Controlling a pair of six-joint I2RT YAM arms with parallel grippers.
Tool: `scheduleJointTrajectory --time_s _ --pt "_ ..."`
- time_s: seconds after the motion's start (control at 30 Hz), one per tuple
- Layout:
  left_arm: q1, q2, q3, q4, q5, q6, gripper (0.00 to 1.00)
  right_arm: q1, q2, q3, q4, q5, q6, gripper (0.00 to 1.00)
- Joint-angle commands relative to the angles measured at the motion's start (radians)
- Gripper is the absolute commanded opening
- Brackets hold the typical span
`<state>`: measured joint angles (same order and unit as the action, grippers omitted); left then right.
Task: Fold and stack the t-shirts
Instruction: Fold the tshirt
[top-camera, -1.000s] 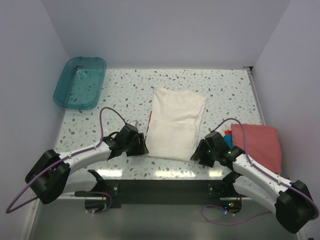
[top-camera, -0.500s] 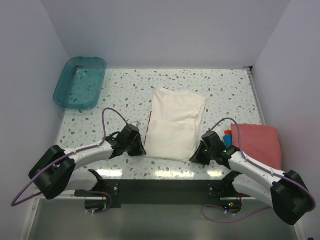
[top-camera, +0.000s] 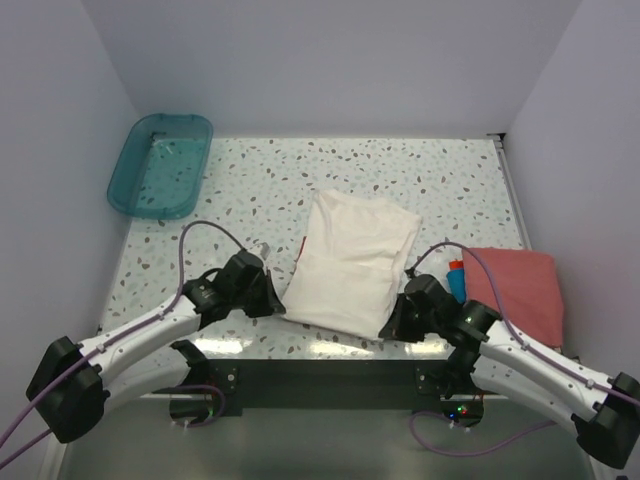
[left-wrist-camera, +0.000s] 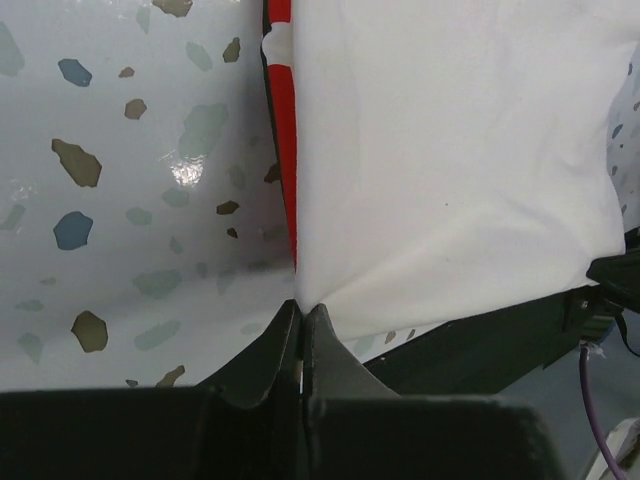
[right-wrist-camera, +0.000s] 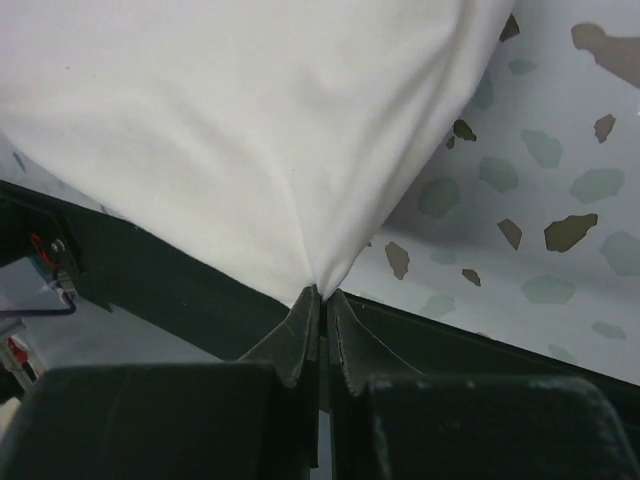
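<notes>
- Step in hand: folding the cream shirt (top-camera: 350, 262). It lies as a long strip, w/ sleeves already tucked in, mid-bench, slightly slanted, near hem at the front edge.
- Left gripper (left-wrist-camera: 303, 310): fingers pinched tight on the shirt's near-left corner. Cloth puckers into the tips, and a red stripe (left-wrist-camera: 282, 130) of print shows along that side.
- Right gripper (right-wrist-camera: 322, 295): fingers likewise closed on the near-right corner, cloth drawn to a point between them.
- Both arms sit low at the front edge, one per corner, so it reads as a two-handed grab of the near hem.
- Red shirt (top-camera: 515, 290): folded flat at the right edge of the bench, prob. the stack base. Blue shirt (top-camera: 457, 280): only a sliver shows, just beside the red one's left side & behind the right arm. Can't tell if it's folded.
- Tub (top-camera: 118, 180): far-left corner, well apart, not part of the job.
- Progress, est.: one shirt looks done, the cream one is mid-fold, blue is unclear.
- Next move calls for: lift both corners together, carry the hem level toward the back edge and lay it over the collar end to halve the length. Arms need to stay in step or the strip skews.
- Watch: a thin pinch may slip, and the lower layer could drag.
</notes>
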<state>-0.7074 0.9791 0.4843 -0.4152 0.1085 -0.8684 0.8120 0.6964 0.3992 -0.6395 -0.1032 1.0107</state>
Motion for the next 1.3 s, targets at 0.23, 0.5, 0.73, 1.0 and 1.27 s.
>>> scheduleJointTrajectory --time_s 0.23,0.5,0.73,1.0,1.27 --pt "0.043 0.15 0.411 -0.064 -0.049 0.126 0.0 -0.004 0.092 0.384 -0.25 0.286 -0.098 0.0" --pt "0.16 0.395 0.645 0.024 0.011 0.177 0.0 -0.265 0.248 0.538 -0.143 0.212 -0.29 0.0" --pt "0.253 0.671 0.922 0.145 0.072 0.195 0.0 -0.557 0.483 0.682 0.009 0.044 -0.371 0.0" --pt "0.298 1.202 1.404 0.242 0.175 0.158 0.0 -0.772 0.886 0.805 0.225 -0.116 -0.354 0.0" --pt "0.356 1.417 1.599 0.366 0.344 0.126 0.67 -0.883 1.183 0.946 0.292 -0.135 -0.345 0.62"
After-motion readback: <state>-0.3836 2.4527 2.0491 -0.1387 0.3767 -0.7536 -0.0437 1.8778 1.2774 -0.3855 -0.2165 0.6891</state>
